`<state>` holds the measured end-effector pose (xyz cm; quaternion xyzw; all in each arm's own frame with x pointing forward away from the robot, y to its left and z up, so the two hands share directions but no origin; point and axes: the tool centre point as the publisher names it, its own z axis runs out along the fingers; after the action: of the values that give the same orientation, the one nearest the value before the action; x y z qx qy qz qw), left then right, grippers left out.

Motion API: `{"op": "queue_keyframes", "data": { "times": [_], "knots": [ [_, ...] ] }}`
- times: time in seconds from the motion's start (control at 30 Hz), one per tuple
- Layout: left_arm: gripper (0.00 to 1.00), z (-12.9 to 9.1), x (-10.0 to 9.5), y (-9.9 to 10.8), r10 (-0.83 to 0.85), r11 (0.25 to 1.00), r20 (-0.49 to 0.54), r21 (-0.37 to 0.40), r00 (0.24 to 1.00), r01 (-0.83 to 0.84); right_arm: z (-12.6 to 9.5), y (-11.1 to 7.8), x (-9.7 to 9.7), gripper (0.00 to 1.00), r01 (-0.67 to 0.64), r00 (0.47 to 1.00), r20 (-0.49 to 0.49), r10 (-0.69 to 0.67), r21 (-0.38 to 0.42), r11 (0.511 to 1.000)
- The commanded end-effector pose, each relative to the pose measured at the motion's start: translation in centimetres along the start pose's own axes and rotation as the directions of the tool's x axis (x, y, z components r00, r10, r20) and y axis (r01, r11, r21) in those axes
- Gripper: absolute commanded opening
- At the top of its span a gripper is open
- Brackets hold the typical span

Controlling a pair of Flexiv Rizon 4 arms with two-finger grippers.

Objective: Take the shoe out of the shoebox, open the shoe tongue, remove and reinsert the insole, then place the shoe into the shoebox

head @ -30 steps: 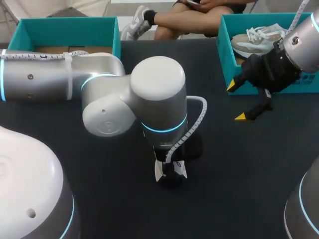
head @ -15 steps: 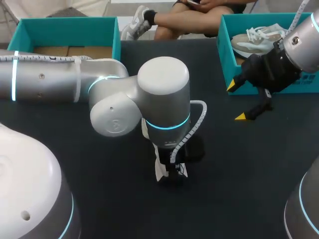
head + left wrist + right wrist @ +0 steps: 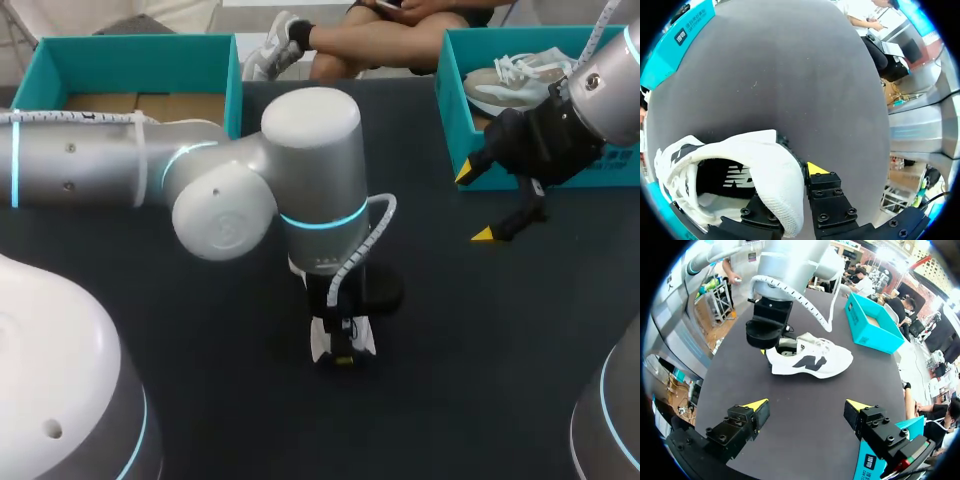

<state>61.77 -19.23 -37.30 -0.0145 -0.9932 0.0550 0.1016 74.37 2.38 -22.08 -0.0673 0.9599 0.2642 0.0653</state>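
Shoe (image 3: 810,360): white, dark mark on its side; stands on its sole mid-surface, outside both boxes.
Surface (image 3: 480,350): dark, matte.
Left pincer (image 3: 795,190): clamped on the shoe's heel wall from above. One finger sits inside the opening and the other outside, its yellow tip showing just beside the heel. The toe points away from it.
Left arm (image 3: 300,180): comes in from the left side and turns down over the shoe. In the head view it hides all but a white scrap of the shoe at the pincer.
Right pincer (image 3: 807,405): fingers spread wide, holding nothing. It hangs over the surface well apart from the shoe, which lies ahead of it.
Right box (image 3: 455,110): teal, at the far right edge, just beside the right pincer.
Second shoe (image 3: 510,85): pale, laced, lying inside the right box.
Left box (image 3: 130,55): teal, at the far left edge, brown floor showing inside.
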Motion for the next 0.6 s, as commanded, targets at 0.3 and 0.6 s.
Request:
{"op": "queue_keyframes", "data": {
  "times": [0.3, 0.6],
  "knots": [
    [0.0, -13.6, 1.3, 4.0, 0.141, 0.989, -0.024, -0.027, 0.99, -0.142, 0.1, 0.0, 0.0, 1.0, -0.001, 1.0, 0.002, 0.001, 0.003, 1.0],
    [0.0, -15.3, 1.6, 4.2, 0.158, 0.987, 0.002, -0.019, 0.987, -0.158, 0.1, 0.0, 0.0, 1.0, -0.001, 1.0, 0.002, 0.001, 0.003, 1.0]
  ]
}}
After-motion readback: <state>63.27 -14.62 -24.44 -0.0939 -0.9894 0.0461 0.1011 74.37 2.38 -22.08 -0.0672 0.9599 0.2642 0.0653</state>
